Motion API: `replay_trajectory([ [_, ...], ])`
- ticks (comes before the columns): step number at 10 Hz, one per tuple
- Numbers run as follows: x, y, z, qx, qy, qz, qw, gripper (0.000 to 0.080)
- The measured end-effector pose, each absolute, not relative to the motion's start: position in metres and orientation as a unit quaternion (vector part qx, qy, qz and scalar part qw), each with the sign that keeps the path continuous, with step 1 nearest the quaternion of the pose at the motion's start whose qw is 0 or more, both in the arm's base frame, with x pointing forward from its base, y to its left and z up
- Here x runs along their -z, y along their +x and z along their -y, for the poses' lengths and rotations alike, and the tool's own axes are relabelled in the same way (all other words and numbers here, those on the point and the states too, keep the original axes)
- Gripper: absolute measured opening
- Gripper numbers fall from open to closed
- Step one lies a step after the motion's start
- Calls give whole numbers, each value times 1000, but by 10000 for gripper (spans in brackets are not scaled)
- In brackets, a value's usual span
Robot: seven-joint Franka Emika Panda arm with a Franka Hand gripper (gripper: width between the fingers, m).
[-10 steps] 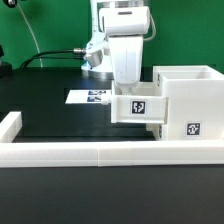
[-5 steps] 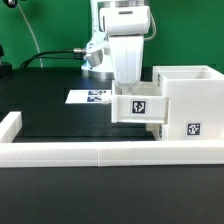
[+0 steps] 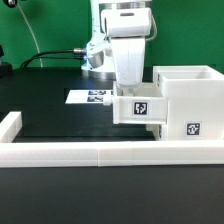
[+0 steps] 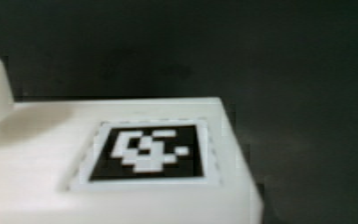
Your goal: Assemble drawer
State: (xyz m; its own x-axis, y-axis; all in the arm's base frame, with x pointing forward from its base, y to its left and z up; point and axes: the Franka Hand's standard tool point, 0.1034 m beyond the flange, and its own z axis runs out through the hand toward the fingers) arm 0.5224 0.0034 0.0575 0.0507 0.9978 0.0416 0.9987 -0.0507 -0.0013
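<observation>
The tall white housing (image 3: 190, 95) of the drawer stands at the exterior view's right, with a tag low on its side. A small white tray (image 3: 138, 108) with a tag on its wall hangs above the table, its far end inside the housing's upper opening. My gripper (image 3: 130, 94) comes straight down into the tray, behind its near wall; its fingertips are hidden behind that wall, and it appears shut on the tray. The wrist view shows only the tray's white surface (image 4: 43, 135) and its tag (image 4: 149, 150), no fingers. A second tray is shut, low in the housing.
The marker board (image 3: 92, 97) lies flat on the black table behind the tray. A long low white border wall (image 3: 90, 152) runs along the front, with a raised end (image 3: 10, 125) at the exterior view's left. A black cable (image 3: 55, 57) trails behind the arm.
The tray and my gripper have shifted slightly toward the housing, to the exterior view's right. Nothing else has moved.
</observation>
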Motion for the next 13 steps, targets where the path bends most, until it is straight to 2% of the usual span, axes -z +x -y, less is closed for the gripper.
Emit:
replay_trajectory([
  [13, -56, 521, -6, 15, -725, 688, 15, 42],
])
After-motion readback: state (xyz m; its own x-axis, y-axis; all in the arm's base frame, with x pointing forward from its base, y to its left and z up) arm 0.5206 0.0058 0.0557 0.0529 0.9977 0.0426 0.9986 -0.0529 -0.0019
